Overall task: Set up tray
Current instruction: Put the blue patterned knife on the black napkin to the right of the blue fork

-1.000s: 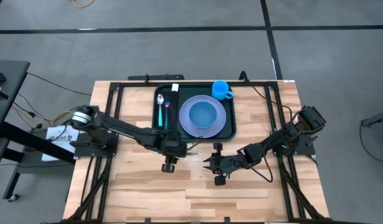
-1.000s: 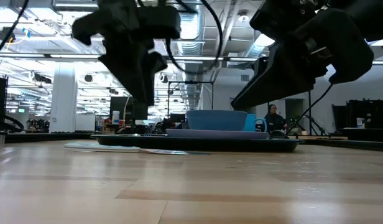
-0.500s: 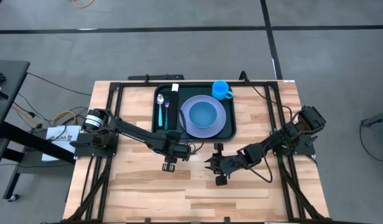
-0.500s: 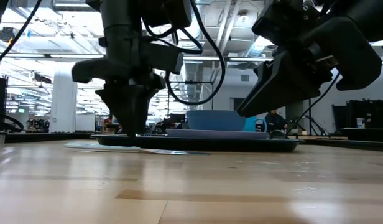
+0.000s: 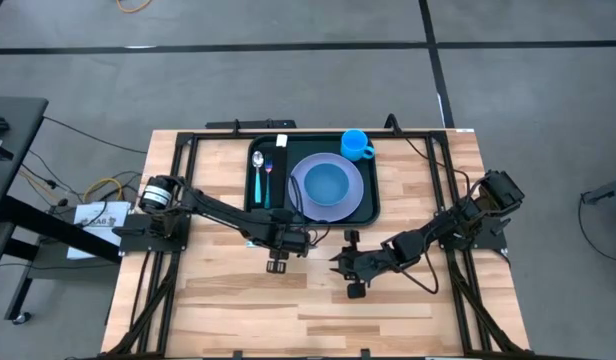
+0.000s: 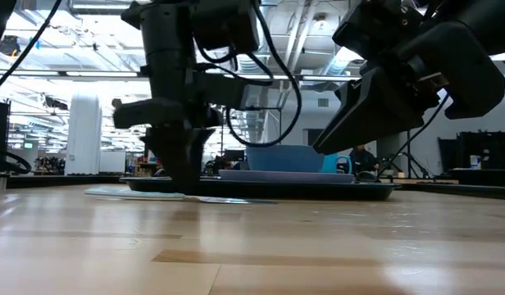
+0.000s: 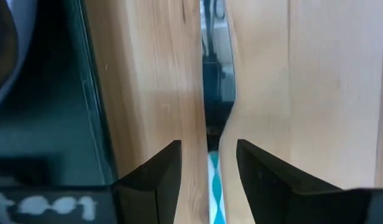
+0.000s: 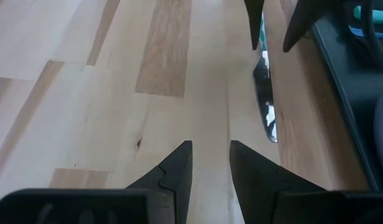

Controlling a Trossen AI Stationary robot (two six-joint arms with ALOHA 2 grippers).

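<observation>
The dark green tray (image 5: 372, 212) sits at the table's far middle and carries a lilac plate (image 5: 354, 190) with a blue bowl (image 5: 328, 182), a blue cup (image 5: 356, 144) and teal-handled cutlery (image 5: 256, 178). A knife (image 7: 219, 68) with a teal handle (image 7: 214, 186) lies flat on the table just before the tray's near edge. My left gripper (image 7: 207, 168) is open and low over the knife. Its fingers stand on either side of the handle, with a gap on each side. My right gripper (image 8: 210, 163) is open and hovers near the knife's blade (image 8: 265, 93).
The tray's near rim (image 7: 95, 124) runs close along the knife. The tray stands low in the low view (image 6: 261, 188). Bare wood lies toward the table's near edge (image 5: 308, 310). A black frame (image 5: 248, 126) borders the table. A person (image 6: 361, 156) sits far off in the room.
My left gripper has come down from well above the table until its fingertips are at table level over the knife. It has turned about its wrist and shifted slightly toward the table's right. The right arm and the knife have kept still.
</observation>
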